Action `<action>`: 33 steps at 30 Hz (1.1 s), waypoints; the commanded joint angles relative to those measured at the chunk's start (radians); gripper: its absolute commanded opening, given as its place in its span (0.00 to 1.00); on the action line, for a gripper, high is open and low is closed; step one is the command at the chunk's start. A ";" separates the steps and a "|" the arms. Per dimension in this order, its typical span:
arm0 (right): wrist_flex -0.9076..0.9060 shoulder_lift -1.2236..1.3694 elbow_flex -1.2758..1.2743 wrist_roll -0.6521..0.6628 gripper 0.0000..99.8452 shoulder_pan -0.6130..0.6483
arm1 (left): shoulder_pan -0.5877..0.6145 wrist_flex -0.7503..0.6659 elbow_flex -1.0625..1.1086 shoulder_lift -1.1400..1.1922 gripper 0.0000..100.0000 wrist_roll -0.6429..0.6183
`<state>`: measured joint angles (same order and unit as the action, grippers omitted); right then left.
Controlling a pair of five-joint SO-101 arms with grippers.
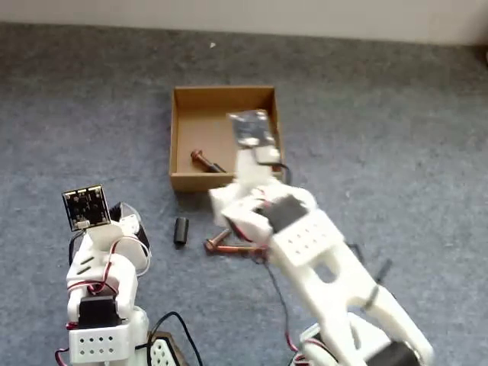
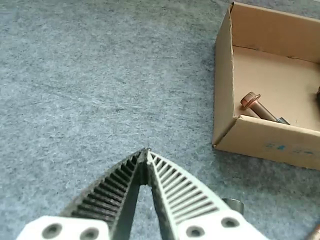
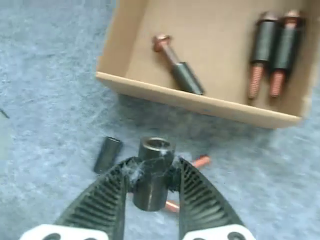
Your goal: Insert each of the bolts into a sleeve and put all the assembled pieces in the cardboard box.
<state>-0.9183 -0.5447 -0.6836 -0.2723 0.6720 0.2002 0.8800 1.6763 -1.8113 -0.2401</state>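
From above, the cardboard box (image 1: 177,137) sits on grey carpet (image 1: 396,114) below a pale strip of wall (image 1: 305,15); one assembled piece (image 1: 206,161) lies inside, while a loose sleeve (image 1: 181,230) and two bare bolts (image 1: 229,244) lie just in front of the box. My left wrist view shows my left gripper (image 2: 146,156) clenched on nothing above the carpet, the box off to one side. My right wrist view shows my right gripper (image 3: 152,172) grasping an upright sleeve (image 3: 156,148) over the loose bolts, and three finished pieces in the box: a single one (image 3: 177,65) and a pair (image 3: 274,50) side by side. I judge two assemblies remain
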 commanded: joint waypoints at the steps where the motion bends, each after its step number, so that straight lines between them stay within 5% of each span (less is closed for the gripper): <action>1: -0.005 -0.199 -0.096 0.071 0.00 -0.120 | 0.010 -0.003 0.019 -0.008 0.01 -0.006; 5: 0.047 -0.343 -0.254 0.107 0.00 -0.237 | 0.010 -0.003 0.019 -0.008 0.01 0.000; 19: 0.429 -0.722 -0.780 0.106 0.00 -0.509 | 0.007 -0.003 0.008 -0.008 0.01 0.468; 27: 0.429 -0.906 -0.871 0.104 0.00 -0.595 | -0.002 0.026 -0.185 -0.001 0.01 0.479; 33: 0.429 -1.010 -0.923 0.104 0.00 -0.605 | -0.147 0.181 -0.364 0.001 0.01 0.480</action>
<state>-0.5163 -1.4991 -1.6118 -0.1726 0.0875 0.1511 0.9766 1.4461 -1.8113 0.2309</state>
